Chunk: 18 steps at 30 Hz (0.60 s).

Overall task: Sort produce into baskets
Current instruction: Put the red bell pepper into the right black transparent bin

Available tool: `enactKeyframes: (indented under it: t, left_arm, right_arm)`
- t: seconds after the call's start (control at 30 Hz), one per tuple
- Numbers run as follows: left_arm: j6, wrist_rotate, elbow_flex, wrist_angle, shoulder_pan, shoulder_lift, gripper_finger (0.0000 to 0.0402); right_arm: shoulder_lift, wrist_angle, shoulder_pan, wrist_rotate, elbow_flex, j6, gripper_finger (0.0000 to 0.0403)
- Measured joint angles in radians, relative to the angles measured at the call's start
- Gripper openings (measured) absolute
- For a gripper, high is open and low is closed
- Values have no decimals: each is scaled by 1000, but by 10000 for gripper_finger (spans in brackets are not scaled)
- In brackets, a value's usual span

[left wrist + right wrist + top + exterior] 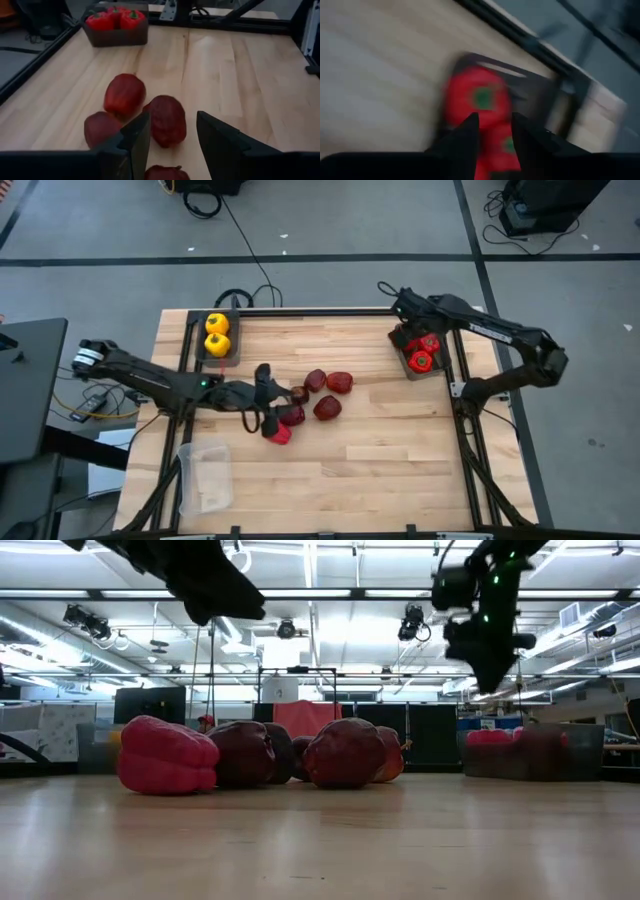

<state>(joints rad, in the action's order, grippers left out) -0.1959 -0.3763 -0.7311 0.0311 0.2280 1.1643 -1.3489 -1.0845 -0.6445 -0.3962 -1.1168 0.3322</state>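
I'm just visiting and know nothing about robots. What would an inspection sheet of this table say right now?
Surface: wooden table, bare boards around the pile.
Job's things: two yellow peppers in the left grey basket; red peppers in the right grey basket; loose red and maroon produce mid-table; clear basket looks empty.
Clutter: nothing seen.
Grippers: left gripper over the pile, jaws open, holding nothing; right gripper above the red-pepper basket, jaws slightly apart, empty.
Cables: black cables on the floor behind.
Surroundings: grey floor, equipment beyond.
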Motion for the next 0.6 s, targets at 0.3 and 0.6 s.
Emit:
enactKeyframes:
  t: [0.3,0.6]
  left_arm:
    - [-97,-199,0,13,114,-47,165]
    - [-270,-448,0,24,299,7,165]
  right_arm:
    - [57,270,328,138,0,84,125]
    - [-147,385,618,104,0,29,125]
